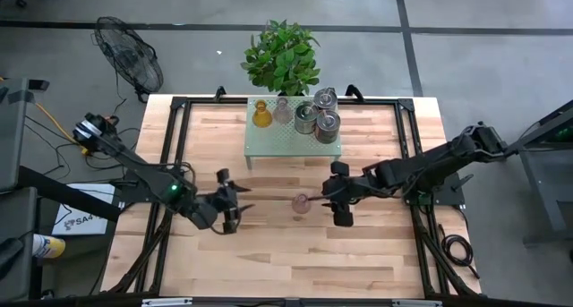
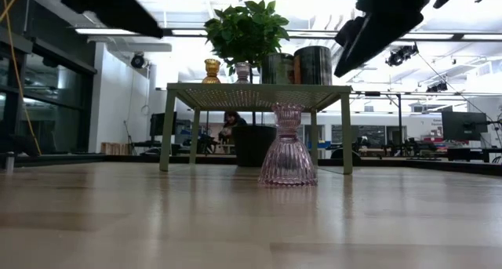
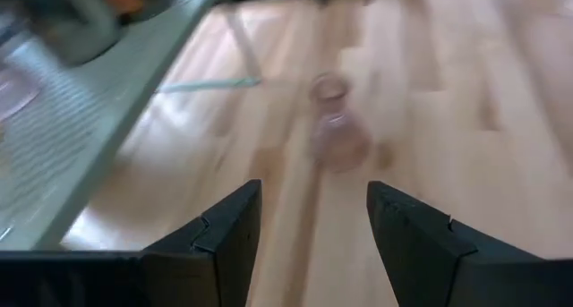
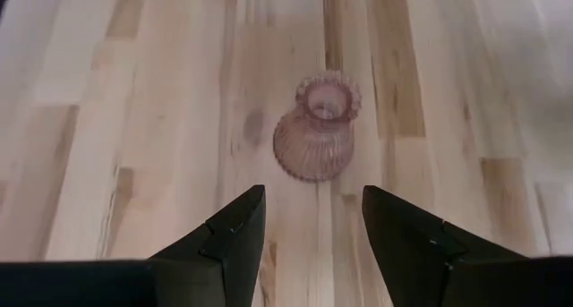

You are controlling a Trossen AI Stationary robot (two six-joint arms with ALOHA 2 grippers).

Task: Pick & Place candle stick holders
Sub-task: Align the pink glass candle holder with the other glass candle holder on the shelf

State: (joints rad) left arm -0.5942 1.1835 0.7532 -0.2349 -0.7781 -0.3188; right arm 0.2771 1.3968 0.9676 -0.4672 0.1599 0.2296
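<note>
A pale pink glass candle stick holder (image 1: 302, 202) stands upright on its wide ribbed base on the bare table (image 1: 269, 253), between my two grippers, nearer the right one. My left gripper (image 1: 235, 202) is to its left, open with nothing between its fingers, and the holder (image 3: 336, 132) shows a little way ahead of it. My right gripper (image 1: 337, 200) is close on the holder's right, also open, with the holder (image 4: 315, 132) just beyond its fingertips. At the back, an amber holder (image 1: 260, 115), a second pink one (image 1: 282, 110) and three silver ones (image 1: 319, 115) stand on the green shelf (image 1: 269, 144).
A potted plant (image 1: 281, 56) stands behind the green shelf at the table's far edge. Black frame rails (image 1: 179, 137) run along the left and right sides of the table. Bare wood stretches from the pink holder to the near edge.
</note>
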